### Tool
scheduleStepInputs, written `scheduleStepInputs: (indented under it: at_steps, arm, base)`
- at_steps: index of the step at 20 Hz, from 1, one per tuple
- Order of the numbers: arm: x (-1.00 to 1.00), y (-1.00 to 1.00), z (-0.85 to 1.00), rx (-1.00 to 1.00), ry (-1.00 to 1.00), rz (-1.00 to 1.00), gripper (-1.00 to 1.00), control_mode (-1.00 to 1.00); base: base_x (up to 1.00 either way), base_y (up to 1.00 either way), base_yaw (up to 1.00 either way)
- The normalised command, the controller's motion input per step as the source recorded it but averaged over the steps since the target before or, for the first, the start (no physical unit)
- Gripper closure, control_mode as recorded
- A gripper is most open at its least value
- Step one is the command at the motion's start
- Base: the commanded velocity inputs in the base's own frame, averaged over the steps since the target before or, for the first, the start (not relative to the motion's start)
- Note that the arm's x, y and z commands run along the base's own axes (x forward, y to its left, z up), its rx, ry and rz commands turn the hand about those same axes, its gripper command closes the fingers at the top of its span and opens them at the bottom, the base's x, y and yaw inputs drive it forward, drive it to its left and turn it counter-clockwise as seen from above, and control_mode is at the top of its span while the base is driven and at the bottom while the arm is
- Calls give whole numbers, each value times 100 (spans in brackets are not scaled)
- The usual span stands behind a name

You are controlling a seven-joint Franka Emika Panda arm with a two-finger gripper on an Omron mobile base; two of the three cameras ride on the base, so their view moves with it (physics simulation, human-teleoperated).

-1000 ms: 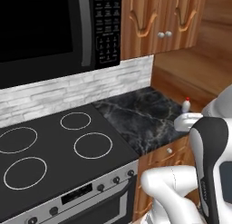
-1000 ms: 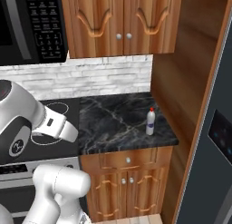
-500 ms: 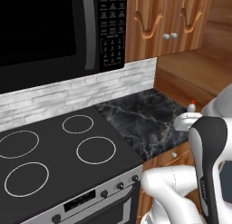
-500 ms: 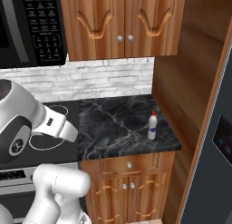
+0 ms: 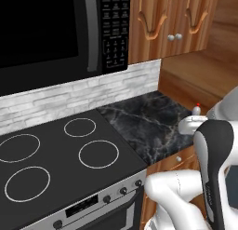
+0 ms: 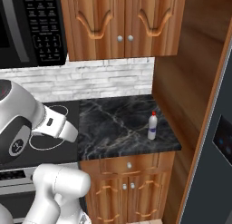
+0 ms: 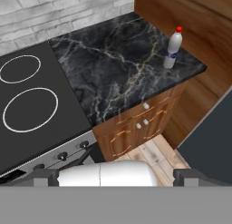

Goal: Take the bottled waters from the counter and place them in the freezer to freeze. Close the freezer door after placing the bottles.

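Observation:
A whitish bottled water with a red cap stands upright near the right front corner of the black marble counter. From the hand view the same bottle is at the upper right, on the counter. In the left base view its red cap peeks out behind my arm. My gripper is open, its fingertips wide apart with nothing between them, and it hangs well short of the bottle, above the cabinet fronts. The freezer's dark blue-grey front rises at the far right.
A black glass stovetop with white rings lies left of the counter, and a microwave hangs above it. Wooden upper cabinets hang over the counter. A wooden side panel stands between the counter and the freezer.
Both base pictures have shifted a little, so the cameras have moved with the base. The bottle has stayed on the counter, and the gripper is still open.

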Motion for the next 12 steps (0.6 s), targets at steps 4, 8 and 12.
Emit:
scheduleStepInputs:
  at_steps: [4,8,12]
  arm:
    - [0,0,0,0,0,0,-100,100]
    - [6,-49,-9,8,-7,9,-100,-100]
    - [3,-59,-33,6,-27,9,-100,-100]
  base:
    - [2,0,0]
    - [0,0,0]
    - [0,0,0]
